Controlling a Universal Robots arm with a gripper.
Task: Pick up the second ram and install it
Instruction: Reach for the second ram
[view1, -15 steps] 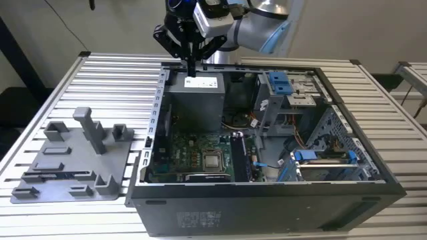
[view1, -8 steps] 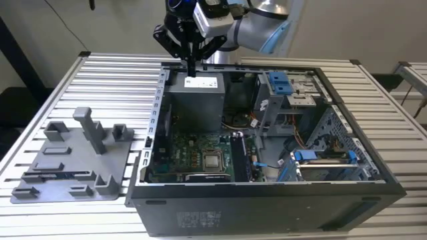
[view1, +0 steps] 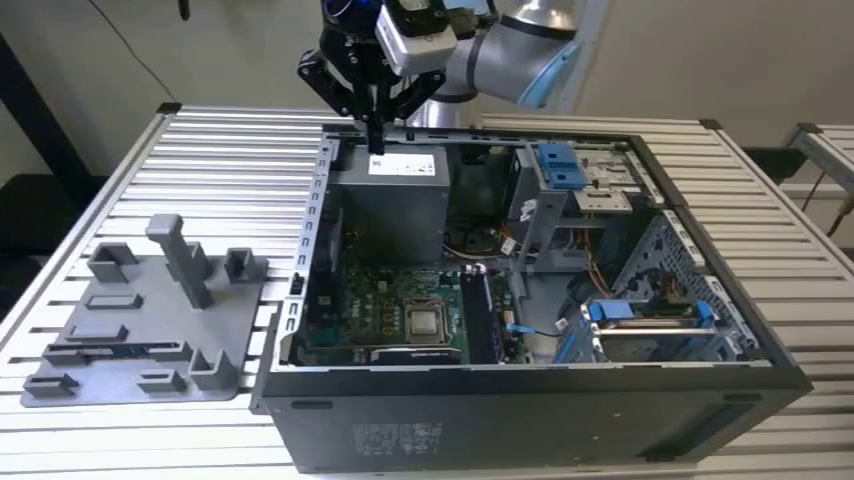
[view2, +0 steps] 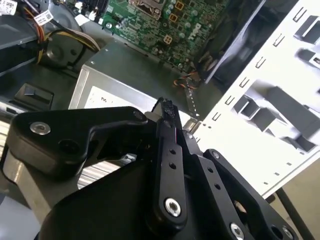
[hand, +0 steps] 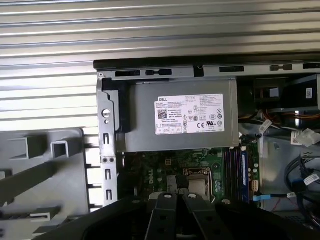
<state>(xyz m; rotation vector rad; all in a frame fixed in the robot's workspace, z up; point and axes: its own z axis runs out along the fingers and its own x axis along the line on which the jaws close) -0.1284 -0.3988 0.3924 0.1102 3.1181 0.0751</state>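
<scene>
Second ram (view1: 118, 351), thin dark stick, bluish label, being cradled by grey tray (view1: 234, 322), 9 o'clock of case (view1: 534, 425); gripper (view1: 378, 145) being held pinched together.

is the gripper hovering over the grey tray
No, the gripper hangs above the power supply at the back of the computer case, well apart from the grey tray.

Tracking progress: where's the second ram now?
In the exterior view, the second ram lies on the grey tray at that view's left, beside the computer case.
</scene>
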